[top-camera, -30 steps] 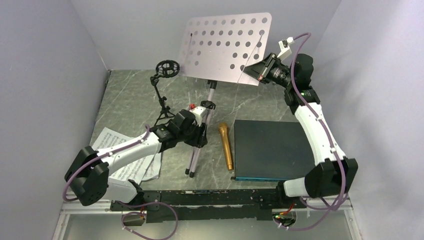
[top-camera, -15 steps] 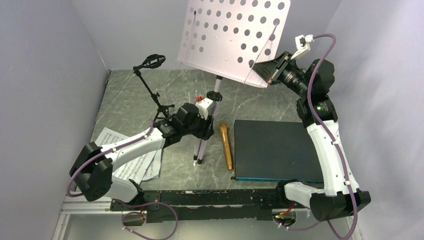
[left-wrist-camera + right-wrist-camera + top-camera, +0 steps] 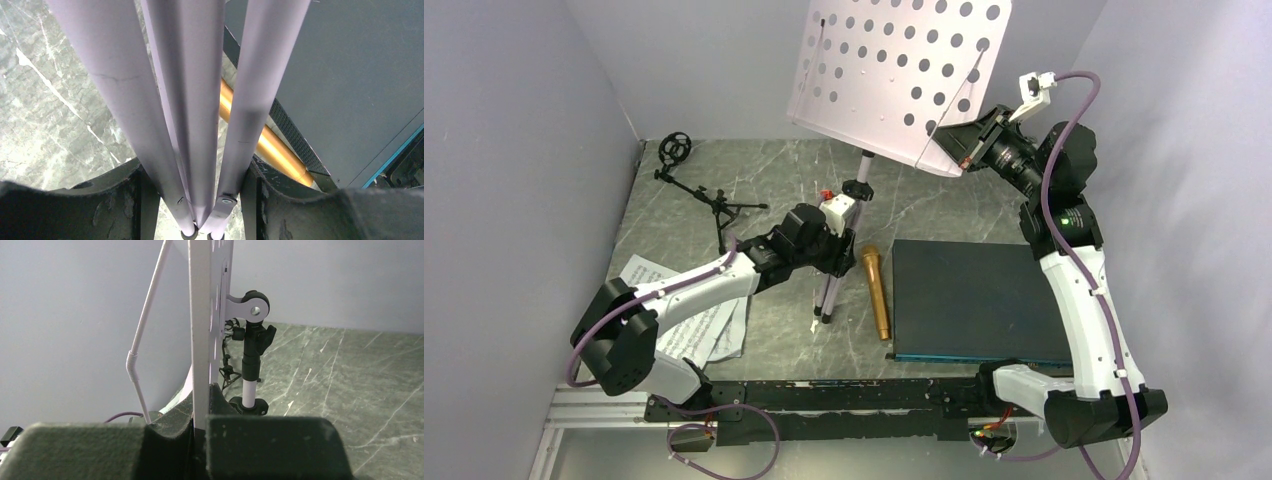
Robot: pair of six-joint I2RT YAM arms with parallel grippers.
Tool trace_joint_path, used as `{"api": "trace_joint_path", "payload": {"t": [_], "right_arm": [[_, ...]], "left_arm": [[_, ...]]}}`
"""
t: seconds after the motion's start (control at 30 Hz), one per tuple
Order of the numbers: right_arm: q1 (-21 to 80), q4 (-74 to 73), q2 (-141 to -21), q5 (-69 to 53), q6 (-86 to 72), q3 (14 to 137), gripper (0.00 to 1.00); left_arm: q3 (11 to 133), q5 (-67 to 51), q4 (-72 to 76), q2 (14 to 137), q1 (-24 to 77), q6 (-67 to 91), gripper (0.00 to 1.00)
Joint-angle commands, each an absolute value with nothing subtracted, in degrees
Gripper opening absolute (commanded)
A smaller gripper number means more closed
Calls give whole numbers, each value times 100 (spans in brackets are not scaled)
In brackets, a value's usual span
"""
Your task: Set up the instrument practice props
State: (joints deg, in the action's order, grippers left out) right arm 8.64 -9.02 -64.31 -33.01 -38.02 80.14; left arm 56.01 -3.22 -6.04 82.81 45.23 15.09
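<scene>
Music stand (image 3: 894,70): plate at 10 o'clock of right end effector (image 3: 959,150), which pinches its corner nearly closed; half-open left end effector (image 3: 829,265) clamps the folded legs.

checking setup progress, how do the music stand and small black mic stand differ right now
Pose: the music stand is held up; the mic stand lies on its side on the table. Grip: the left gripper clamps the music stand's folded legs, the right gripper its plate edge; no gripper holds the mic stand. Look: music stand pale and tall, mic stand black and far smaller. Neither stands on its own.
</scene>
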Motion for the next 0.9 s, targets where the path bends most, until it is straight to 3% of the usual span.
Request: {"api": "trace_joint_path", "payload": {"t": [0.0,0.23,0.87], "right_arm": [[1020,583,-5877,-3968,-3989,8180,0],[1025,865,-5844,-4090,-4050,8061,0],[1695,2220,-5553,-4901,-4827,7903,0]], "left_arm": [[5859,-170,-43,8301,4430,1843,3],[5767,-16,-41,8306,4430,1833,2],[5397,995,1655,8016,4427,1361,3]]}}
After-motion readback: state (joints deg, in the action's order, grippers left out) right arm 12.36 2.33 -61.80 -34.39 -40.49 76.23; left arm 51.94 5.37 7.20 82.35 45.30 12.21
